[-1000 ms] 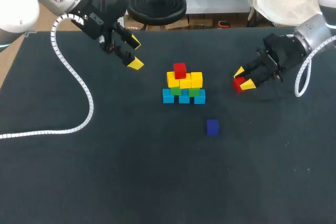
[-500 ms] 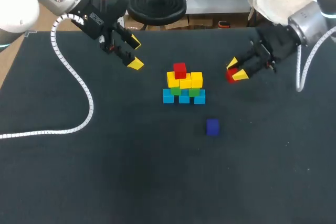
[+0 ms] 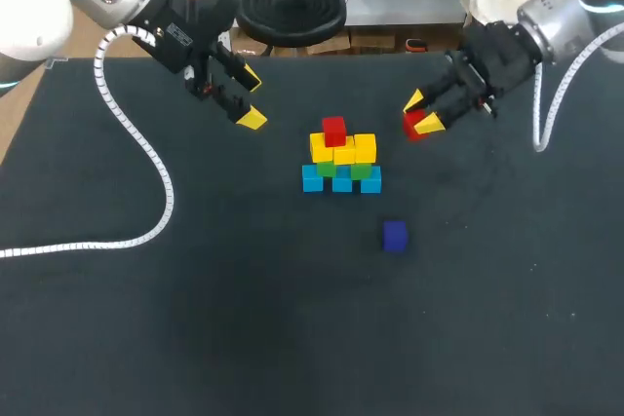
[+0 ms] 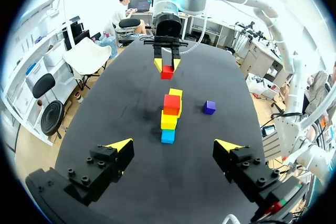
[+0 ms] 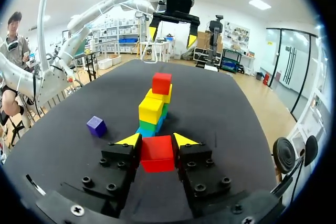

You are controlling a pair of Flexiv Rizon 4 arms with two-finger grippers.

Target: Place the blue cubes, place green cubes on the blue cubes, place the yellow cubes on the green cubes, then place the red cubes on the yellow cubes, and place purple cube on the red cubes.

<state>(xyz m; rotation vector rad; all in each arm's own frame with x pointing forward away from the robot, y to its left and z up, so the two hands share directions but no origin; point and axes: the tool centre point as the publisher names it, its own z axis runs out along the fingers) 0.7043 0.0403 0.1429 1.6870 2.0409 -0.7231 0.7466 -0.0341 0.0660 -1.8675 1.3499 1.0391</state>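
Right wrist view: the right gripper (image 5: 157, 141) is clamped on the held red cube (image 5: 157, 153), one finger flat against each of two opposite side faces. The cube's top face is exposed.

In the head view, this cube sits beside the stack (image 3: 340, 158) and apart from it. The stack has blue cubes (image 3: 341, 182) at the base, then green cubes (image 3: 327, 169), then yellow cubes (image 3: 365, 146), with the placed red cube (image 3: 334, 131) on top. The purple cube (image 3: 394, 235) lies alone on the table (image 3: 195, 319), near the stack. The left gripper (image 3: 250, 97) hovers on the stack's far side, spread wide and empty.

Handling estimate: the cube appears rigid, light and smooth-faced. A flat grip on two opposite faces at mid-height should hold it. The stack is loose, so a sideways nudge during placement could topple it.
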